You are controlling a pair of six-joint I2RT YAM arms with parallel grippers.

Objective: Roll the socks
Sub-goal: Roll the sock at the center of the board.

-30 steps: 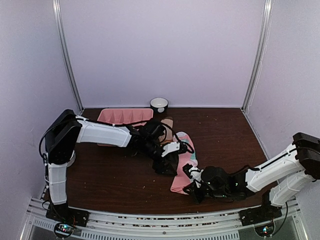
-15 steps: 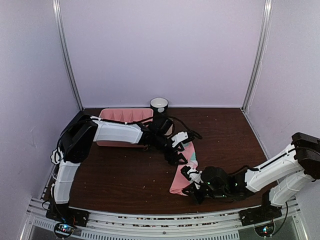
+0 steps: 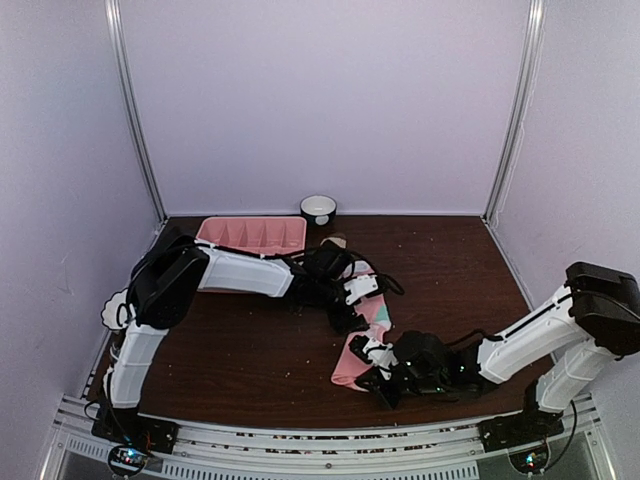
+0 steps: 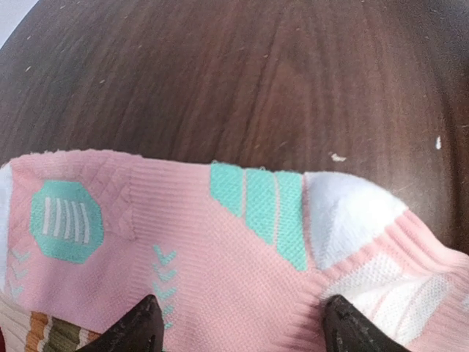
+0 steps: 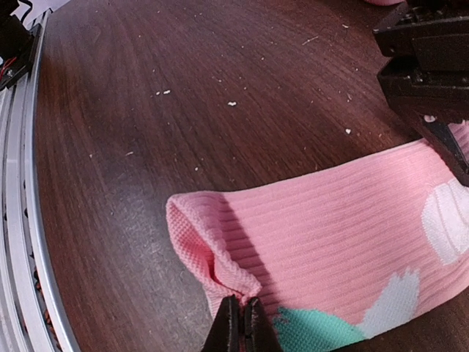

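Top external view, mid-task: the pink sock [image 3: 362,340], a soft ribbed knit with teal and white patches, lies stretched flat on the dark wooden table [image 3: 220,350] between the two arms, well apart from the pink plastic divided tray [image 3: 250,232] at the back. The right gripper [image 5: 242,323] is clenched on a fold of cuff at the sock's near end. The left gripper [image 4: 242,330] hangs released over the far end, jaws spread wide across the fabric and grasping nothing. A tan sock [image 4: 47,334] with darker stripes peeks from under the pink one. No roll has formed yet. The risk, by appearances: the right pinch takes only a thin lip of knit, which could slip free as rolling starts. With the far end unpinned, the whole sock may drag across the table instead of curling and slide off its striped partner.
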